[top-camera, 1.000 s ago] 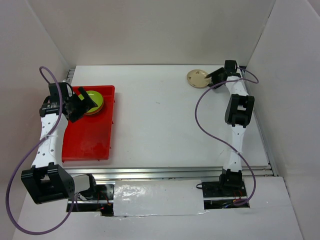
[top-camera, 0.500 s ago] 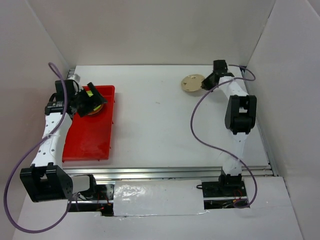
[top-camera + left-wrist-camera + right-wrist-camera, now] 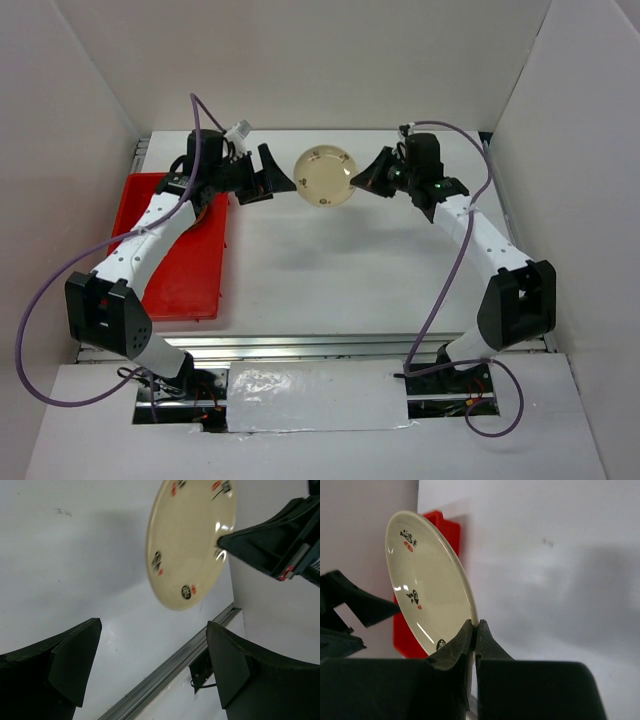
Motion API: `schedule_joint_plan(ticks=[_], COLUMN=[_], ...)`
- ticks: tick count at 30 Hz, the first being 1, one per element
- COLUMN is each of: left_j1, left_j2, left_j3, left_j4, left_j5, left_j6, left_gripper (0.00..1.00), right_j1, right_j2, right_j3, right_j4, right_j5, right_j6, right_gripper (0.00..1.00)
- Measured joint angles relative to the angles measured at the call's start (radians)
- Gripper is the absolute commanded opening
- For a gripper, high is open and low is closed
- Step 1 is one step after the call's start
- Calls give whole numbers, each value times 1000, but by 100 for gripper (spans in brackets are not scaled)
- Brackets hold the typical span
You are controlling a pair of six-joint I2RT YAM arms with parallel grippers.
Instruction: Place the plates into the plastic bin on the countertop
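Observation:
My right gripper (image 3: 372, 176) is shut on the rim of a cream plate (image 3: 325, 176) with small dark and red marks. It holds the plate tilted on edge in the air above the back middle of the countertop (image 3: 330, 260). In the right wrist view the fingers (image 3: 476, 630) pinch the lower rim of the plate (image 3: 425, 580). My left gripper (image 3: 272, 180) is open and empty, just left of the plate and facing it. In the left wrist view the plate (image 3: 190, 545) hangs beyond the open gripper (image 3: 150, 665), apart from it. The red plastic bin (image 3: 185, 265) lies at the left.
The left arm reaches over the bin's far end and hides what lies there. A metal rail (image 3: 340, 345) runs along the near edge and also shows in the left wrist view (image 3: 165, 675). White walls stand close on the left, back and right.
My right gripper lifted the cream plate off the back right of the countertop and carried it left to the middle. My left gripper left the bin and swung right towards the plate.

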Motion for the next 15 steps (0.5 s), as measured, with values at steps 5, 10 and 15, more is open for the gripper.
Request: schedule_joint_plan(ticks=[5,10,15], left_j1=[-20,-26,-25], left_j2=[0,0,0], left_j3=[-4,-4,-6], left_j4=[21,41,29], left_j5=[8,3,-13], left_j6=[-21,-40,-45], left_gripper=[99,70,0], right_j1=[23,60,100], right_j2=[0,-20,-33], right_j3=[-70,-84,-84], right_j4=[2,40,71], right_j5=[-95,-159,-171], right_j6=[16,39,42], right_gripper=[0,0,28])
